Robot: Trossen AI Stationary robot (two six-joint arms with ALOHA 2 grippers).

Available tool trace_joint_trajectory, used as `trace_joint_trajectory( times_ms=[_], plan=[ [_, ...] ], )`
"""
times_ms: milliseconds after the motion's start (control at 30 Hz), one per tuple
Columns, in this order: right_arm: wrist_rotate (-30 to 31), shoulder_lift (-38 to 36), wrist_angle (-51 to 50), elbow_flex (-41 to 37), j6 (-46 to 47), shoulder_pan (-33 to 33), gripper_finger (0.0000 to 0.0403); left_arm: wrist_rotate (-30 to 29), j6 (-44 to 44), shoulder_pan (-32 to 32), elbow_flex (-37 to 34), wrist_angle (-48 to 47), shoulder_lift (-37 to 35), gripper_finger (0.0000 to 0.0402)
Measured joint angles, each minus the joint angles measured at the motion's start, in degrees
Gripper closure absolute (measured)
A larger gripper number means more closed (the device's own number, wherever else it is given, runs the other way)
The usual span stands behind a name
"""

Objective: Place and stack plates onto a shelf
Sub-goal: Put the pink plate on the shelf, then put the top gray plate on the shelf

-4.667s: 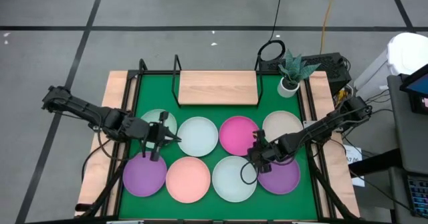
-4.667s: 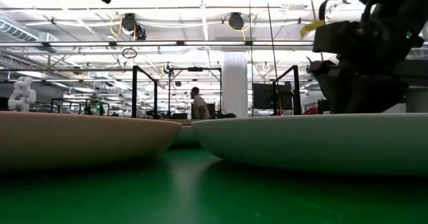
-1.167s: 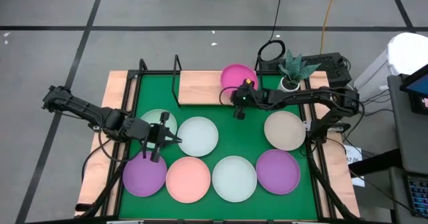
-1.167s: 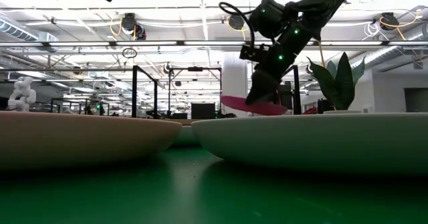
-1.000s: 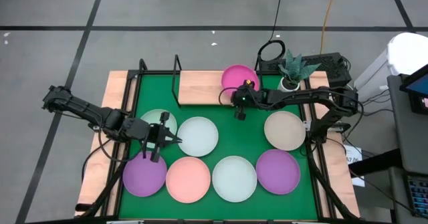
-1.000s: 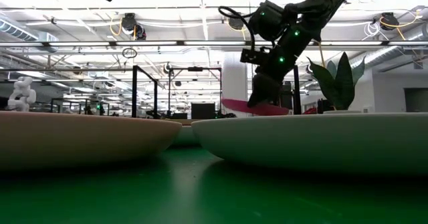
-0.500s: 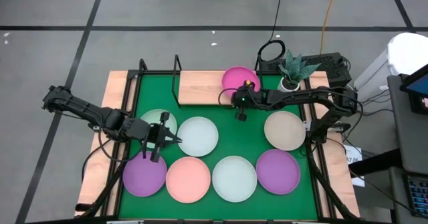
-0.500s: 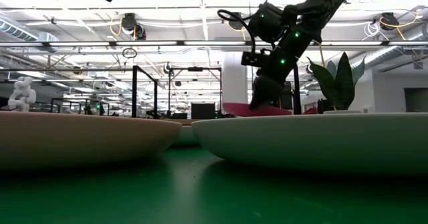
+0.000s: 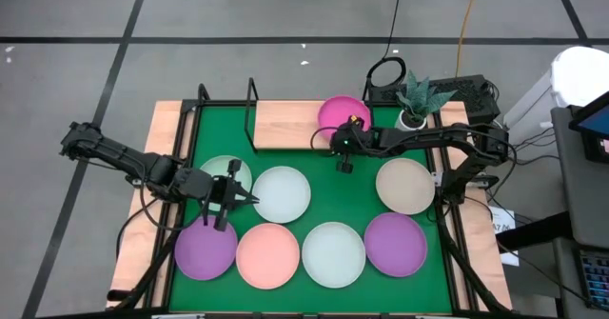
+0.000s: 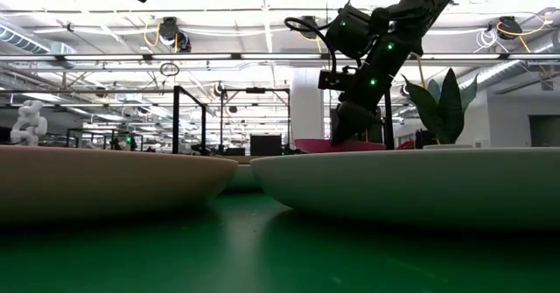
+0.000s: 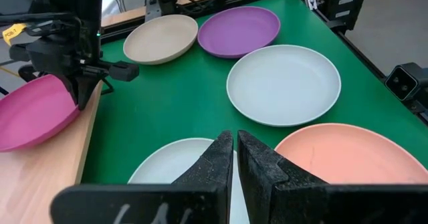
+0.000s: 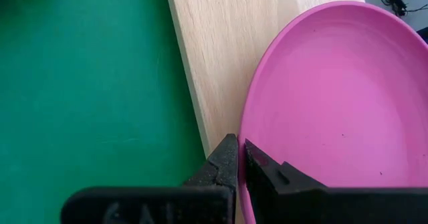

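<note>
The magenta plate (image 9: pixel 341 112) sits at the right end of the wooden shelf (image 9: pixel 285 126), held by my right gripper (image 9: pixel 342 137), which is shut on it. It also shows in the left wrist view, where the magenta plate (image 11: pixel 30 117) lies tilted over the board. Seven more plates lie on the green mat: mint (image 9: pixel 219 169), white (image 9: pixel 282 193), beige (image 9: pixel 404 186), purple (image 9: pixel 206 249), salmon (image 9: pixel 267 255), white (image 9: pixel 333 253), purple (image 9: pixel 395 244). My left gripper (image 9: pixel 245 197) is shut and hovers over the left edge of the white plate, touching nothing. My right gripper pinches the magenta plate's rim (image 12: pixel 249 138) on the side facing the table's near edge, one finger on the inner face and one outside. The fingers (image 10: pixel 343 125) point steeply down from above. The plate is low on the shelf board, slightly tilted; whether it rests there I cannot tell.
A potted plant (image 9: pixel 415 100) stands just right of the shelf's far corner. Black wire uprights (image 9: pixel 251 105) rise at the shelf's ends. The left two thirds of the shelf board are bare wood. Wooden strips (image 9: pixel 166 129) border the mat.
My right gripper has moved up and toward the table's far side, having shut on the magenta plate. The plate has come from the mat to the shelf's right end. My left arm has kept still.
</note>
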Motion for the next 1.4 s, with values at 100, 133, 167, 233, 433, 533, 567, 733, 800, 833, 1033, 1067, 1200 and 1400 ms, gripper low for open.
trace_joint_trajectory(
  times_ms=[100, 133, 167, 233, 433, 533, 567, 733, 800, 833, 1033, 1067, 1200, 1400],
  plan=[
    [0.06, 0.00, 0.04, 0.00, 0.02, 0.00, 0.0390, 0.00, 0.00, -0.01, 0.00, 0.00, 0.00, 0.0373],
    [0.06, 0.00, 0.04, 0.00, 0.06, 0.00, 0.0385, 0.00, 0.00, -0.01, 0.00, 0.00, 0.00, 0.0373],
    [0.08, 0.00, 0.06, 0.00, 0.06, 0.00, 0.0377, 0.00, 0.00, -0.01, 0.00, 0.00, 0.00, 0.0373],
    [0.10, -0.02, 0.11, 0.00, 0.07, 0.00, 0.0360, 0.00, 0.00, -0.01, 0.00, 0.00, 0.00, 0.0373],
    [0.11, -0.12, 0.17, 0.00, 0.06, 0.05, 0.0307, 0.00, -0.01, -0.01, 0.00, 0.00, 0.00, 0.0373],
    [0.08, -1.44, 0.59, 0.00, 0.06, 0.72, 0.0287, 0.00, -0.35, -0.01, 0.00, -0.02, 0.00, 0.0373],
    [0.05, -2.27, 0.78, 0.00, 0.00, 1.07, 0.0282, 0.00, -0.48, -0.01, 0.00, -0.04, 0.00, 0.0373],
    [-0.07, -7.06, 1.92, 0.00, -0.23, 2.98, 0.0269, 0.00, -0.50, -0.01, 0.00, -0.12, 0.00, 0.0373],
    [-0.07, -9.25, 2.16, 0.02, 1.28, 3.98, 0.0268, 0.00, -0.28, 0.00, 0.00, -0.14, 0.01, 0.0373],
    [-0.09, -10.38, 2.12, 0.02, 2.46, 4.49, 0.0269, -0.01, -0.22, -0.01, 0.00, -0.12, 0.13, 0.0373],
    [-4.76, -16.99, -0.58, 0.07, 4.61, 9.07, 0.0272, 0.00, -0.28, -0.01, 0.00, -0.99, 3.34, 0.0373],
    [-4.75, -17.95, -1.47, 0.07, 4.61, 10.02, 0.0272, 0.00, -0.41, -0.01, 0.00, -1.45, 4.42, 0.0373],
    [-4.72, -20.84, -3.39, 0.07, 4.62, 13.58, 0.0272, 0.17, -0.66, -0.14, 0.00, -1.51, 10.06, 0.0369],
    [-4.70, -21.88, -3.67, 0.07, 3.94, 16.70, 0.0272, 2.24, 1.10, -0.84, 0.00, -1.02, 17.86, 0.0306]
  ],
)
